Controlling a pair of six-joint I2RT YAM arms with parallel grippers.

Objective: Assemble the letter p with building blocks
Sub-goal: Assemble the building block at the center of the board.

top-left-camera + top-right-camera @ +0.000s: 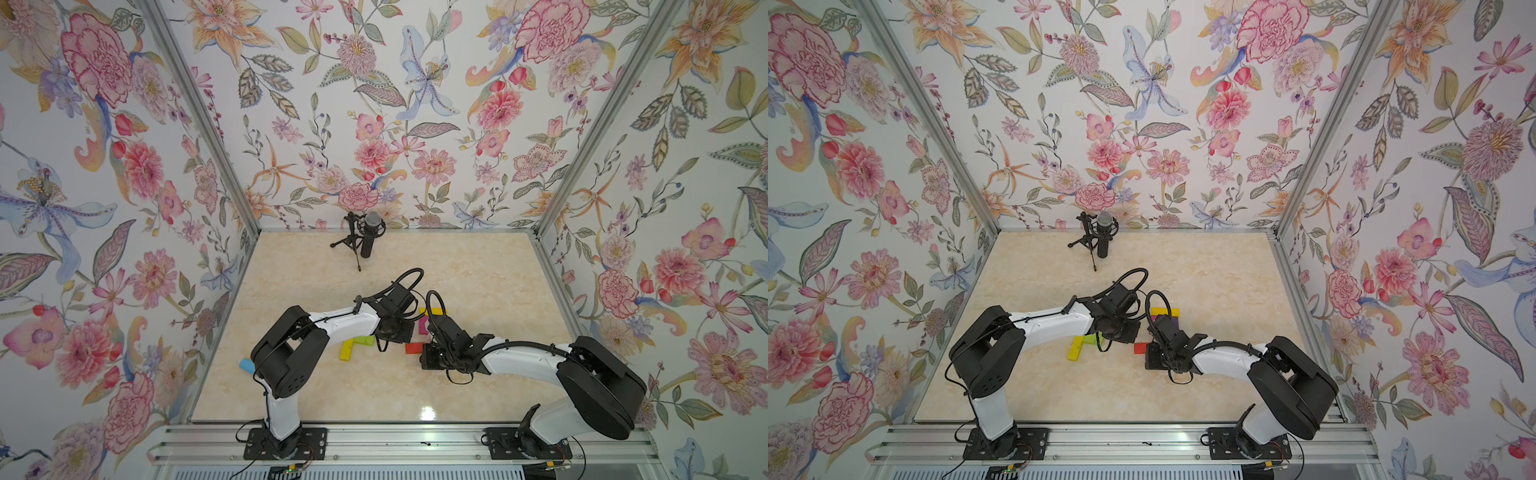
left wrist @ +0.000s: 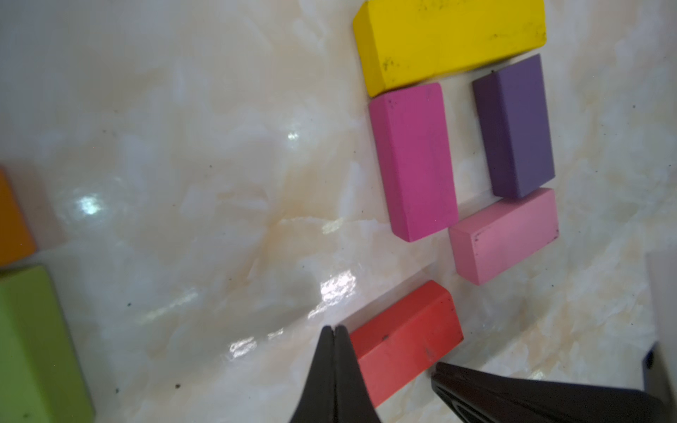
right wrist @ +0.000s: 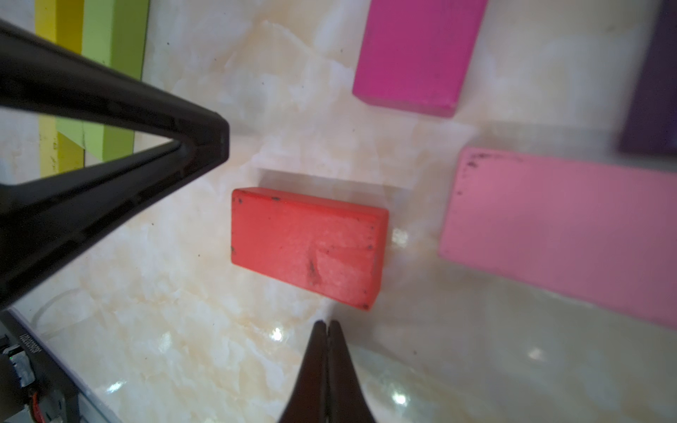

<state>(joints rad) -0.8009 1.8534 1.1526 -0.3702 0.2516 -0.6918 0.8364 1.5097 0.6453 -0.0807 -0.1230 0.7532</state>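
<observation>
red block (image 3: 307,245) is lying flat on the shiny table (image 3: 205,351), a little apart from the letter shape beside it. in that shape the yellow block (image 2: 450,40) is sitting across the top. the magenta block (image 2: 414,161) and the purple block (image 2: 513,128) are pointing down from it side by side, with a gap between them. the pink block (image 2: 503,238) is lying across under the purple one.

the left claw (image 2: 334,329) is pinched together and holding nothing, and its tip is sitting just beside one short end of the red block. the right claw (image 3: 327,324) is pinched together too, holding nothing, and pointing at a long side of the red block.

i am guessing the red block is hard like painted wood, light, and not going to bend or break. the table is looking slick, so the block is likely to be sliding easily when poked. for lifting, a claw should be opening and squeezing the two long sides at the middle. for pushing, it should be pressing the middle of a flat side, so the block is not spinning
</observation>
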